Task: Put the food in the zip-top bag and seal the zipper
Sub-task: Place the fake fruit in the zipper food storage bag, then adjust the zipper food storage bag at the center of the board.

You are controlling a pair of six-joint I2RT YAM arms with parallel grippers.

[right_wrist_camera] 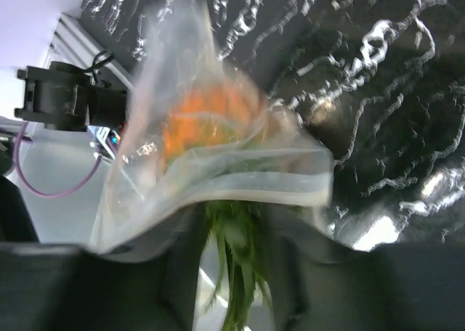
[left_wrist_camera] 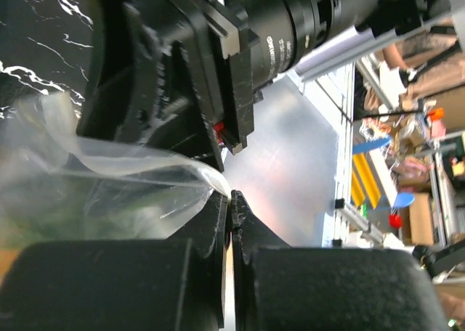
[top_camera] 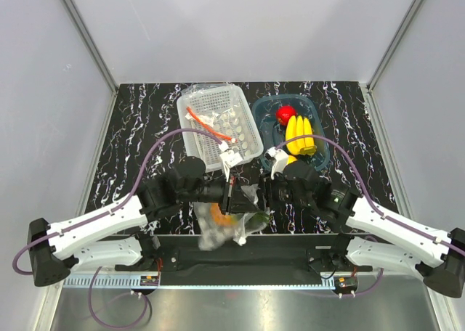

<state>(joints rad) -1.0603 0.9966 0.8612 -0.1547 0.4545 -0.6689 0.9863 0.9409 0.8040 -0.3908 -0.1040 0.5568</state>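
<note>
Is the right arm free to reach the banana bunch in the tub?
Probably yes: the banana bunch lies uncovered in the tub just beyond the right gripper, nothing between, though the orange piece's leaves sit between its fingers.

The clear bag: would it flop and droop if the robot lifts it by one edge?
Probably floppy: the bag wrinkles and sags where the left gripper pinches it. Likely bottom-heavy, since the orange piece sits inside. Its green leaves poke out of the mouth, so it might slip out if tipped.
</note>
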